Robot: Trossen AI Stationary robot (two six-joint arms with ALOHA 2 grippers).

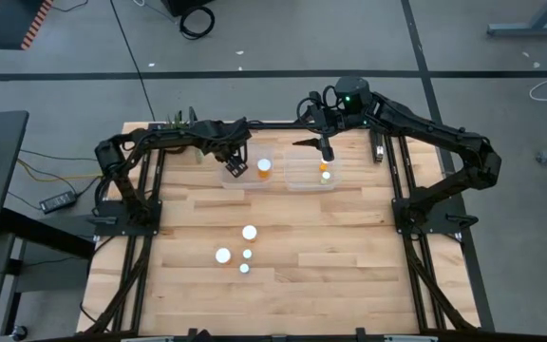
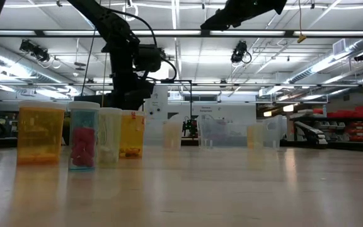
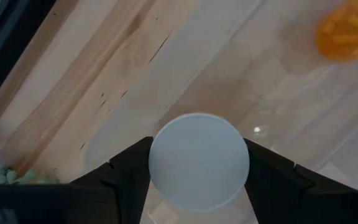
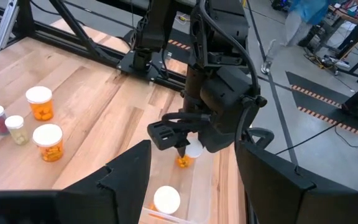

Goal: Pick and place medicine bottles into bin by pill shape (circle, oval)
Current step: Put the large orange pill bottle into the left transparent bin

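My left gripper (image 1: 235,167) is over the left clear bin (image 1: 247,182) at the table's far side, shut on a medicine bottle (image 3: 199,162) with a white cap. Another orange bottle (image 1: 265,169) stands in that bin. My right gripper (image 1: 324,148) hangs open above the right clear bin (image 1: 304,182), which holds two bottles (image 1: 325,175). Several more bottles (image 1: 249,232) stand on their bases in a loose group near the table's middle. The right wrist view shows the left gripper with its bottle (image 4: 191,152) over the bin. My left gripper pinches the bottle between its two fingers (image 3: 129,171), one on each side at the white cap (image 3: 166,163). The fingers come from above, pointing steeply down. The bottle hangs below them, orange body (image 4: 183,163) down inside the bin; whether it touches the bin floor I cannot tell.
The two clear bins stand side by side near the far edge. The group of bottles (image 2: 82,137) stands nearer the front, left of centre. Black frame rails (image 1: 150,199) run along the left and right table sides.
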